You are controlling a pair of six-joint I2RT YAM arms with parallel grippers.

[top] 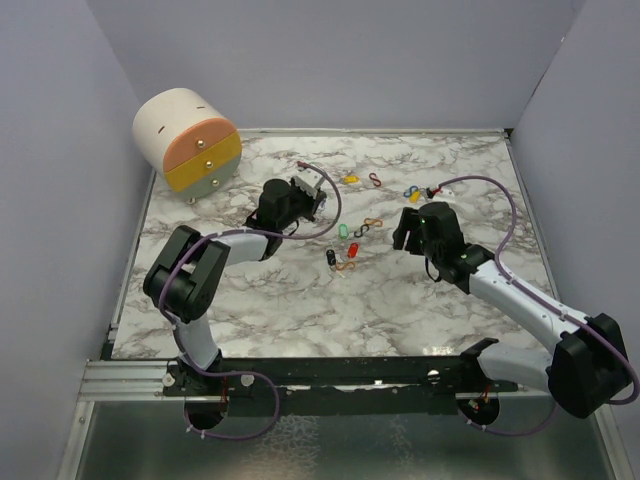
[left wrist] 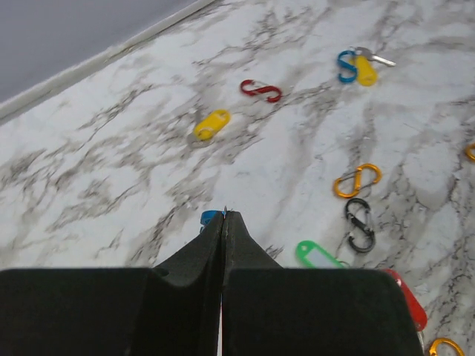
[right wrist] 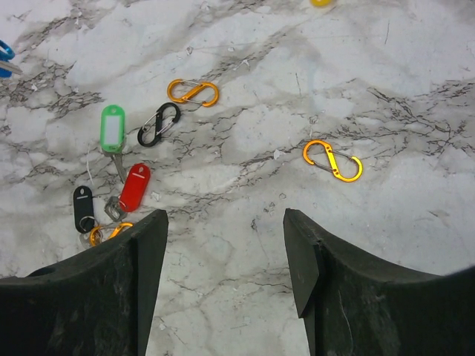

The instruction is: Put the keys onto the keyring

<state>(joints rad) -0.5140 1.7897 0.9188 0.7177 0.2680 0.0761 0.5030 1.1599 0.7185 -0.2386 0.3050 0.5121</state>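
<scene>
Marble desk [top: 300, 310] inspected from the near edge.

Left claw [left wrist: 224, 216]: fingers pressed together, tips well above the desk. A blue key tag [left wrist: 209, 217] shows just beside the tips; whether it is pinched cannot be told.

Right claw [right wrist: 226, 222]: fingers spread, nothing between them; it hovers above bare marble.

The other key tags lie loose on the desk:
- The green key tag [right wrist: 113, 127], red key tag [right wrist: 135, 187] and black key tag [right wrist: 82, 200] lie close together between the two claws.
- A yellow key tag [left wrist: 211, 124] lies apart, farther back, with a red clip [left wrist: 260, 90] near it.

A black clip [right wrist: 159, 124] lies just beside the green key tag; an orange clip [right wrist: 332, 160] lies alone ahead of the right claw.
</scene>
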